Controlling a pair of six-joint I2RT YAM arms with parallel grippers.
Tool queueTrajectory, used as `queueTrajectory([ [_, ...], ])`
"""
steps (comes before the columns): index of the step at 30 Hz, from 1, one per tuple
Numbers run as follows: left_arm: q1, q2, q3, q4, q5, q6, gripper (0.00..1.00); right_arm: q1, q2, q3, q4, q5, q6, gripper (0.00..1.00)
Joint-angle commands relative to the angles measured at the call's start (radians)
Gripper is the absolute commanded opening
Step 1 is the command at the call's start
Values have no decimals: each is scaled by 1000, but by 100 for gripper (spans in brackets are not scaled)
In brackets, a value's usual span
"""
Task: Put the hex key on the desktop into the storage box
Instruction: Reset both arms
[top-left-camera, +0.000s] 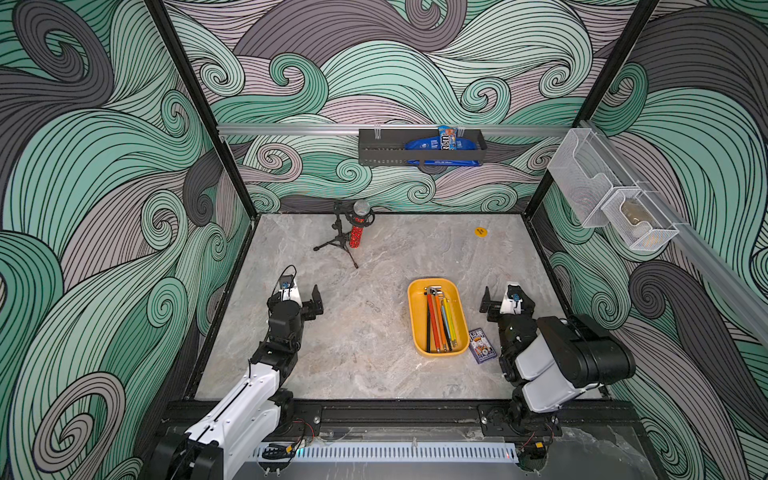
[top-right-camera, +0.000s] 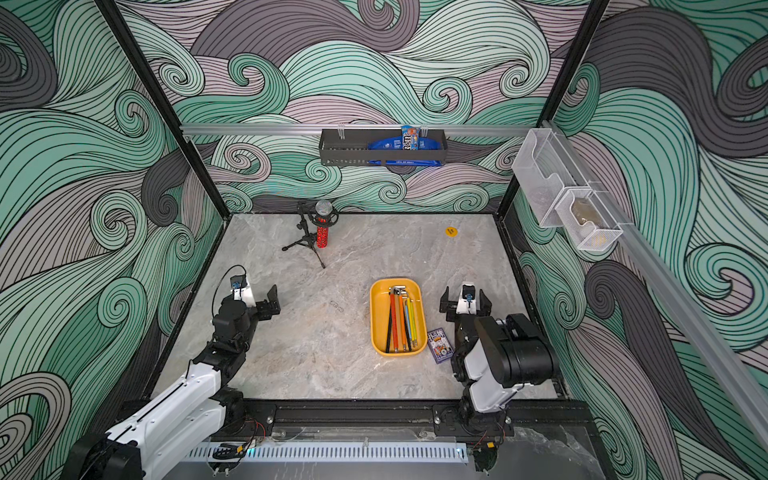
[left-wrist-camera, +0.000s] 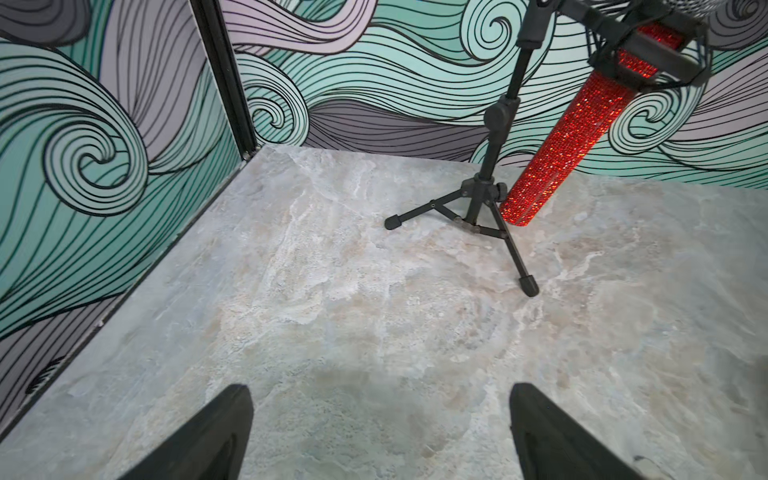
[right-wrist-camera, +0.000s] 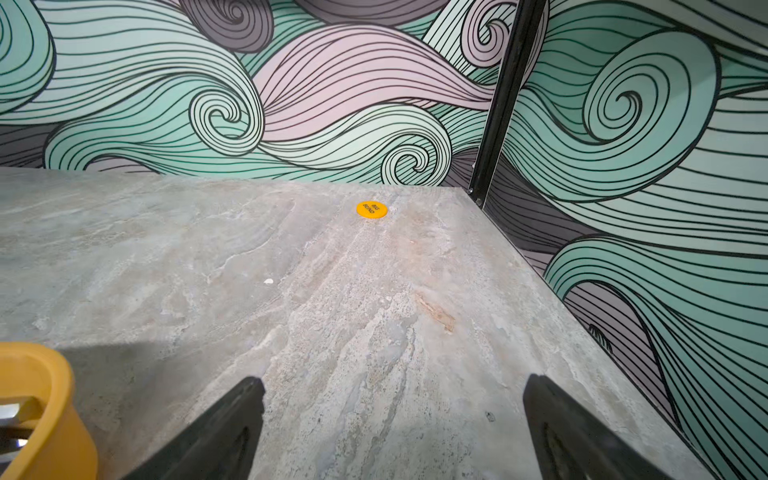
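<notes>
Honestly, this looks basically done: the hex keys (top-left-camera: 439, 322) all lie side by side in the box (top-left-camera: 415, 320), bent ends bunched at its far end, and I can't spot another one loose on the desk (top-left-camera: 353, 357). My only doubt is a faint little mark (top-left-camera: 374, 307) on the desk between the left arm and the box. It's too small to tell whether it's a tiny key or just a scuff, so calling the job finished could be the first mistake. The other risk is on the right side. The right fingers (right-wrist-camera: 216, 436) hover near the box's far corner, and a card pack (top-left-camera: 482, 346) lies just beside its near corner, close to that arm. Any sideways swing there could shove the shallow box and tip keys out, or drag the cards along. The left fingers (left-wrist-camera: 199, 440) point toward the mic stand (left-wrist-camera: 494, 137), well apart from it, but a forward lunge would catch a tripod leg. Pose-wise, the left arm (top-left-camera: 249, 386) reaches forward from the front rail along the left edge, wrist low over the desk. The right arm (top-left-camera: 573, 357) is folded up tight over its base at the right edge. Both sets of fingers are spread wide with nothing between them, aimed at the back wall.
</notes>
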Motion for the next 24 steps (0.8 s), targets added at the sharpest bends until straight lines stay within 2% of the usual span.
queueTrajectory([
  [1,-3,-9,-102,353,-85,121,99,-25,-29,54,93,-33,24,100],
  [3,12,19,-149,456,-75,132,99,-37,-36,84,26,-29,45,100],
  [7,22,101,-115,423,-53,101,99,-61,-45,130,-74,-25,76,100],
  [13,24,265,-98,601,-52,82,99,-61,-45,169,-148,-31,76,100],
  [19,37,395,-66,713,-69,110,99,-62,-42,171,-146,-32,75,100],
  [24,45,522,-10,783,-49,71,99,-64,-36,177,-146,-32,73,100],
])
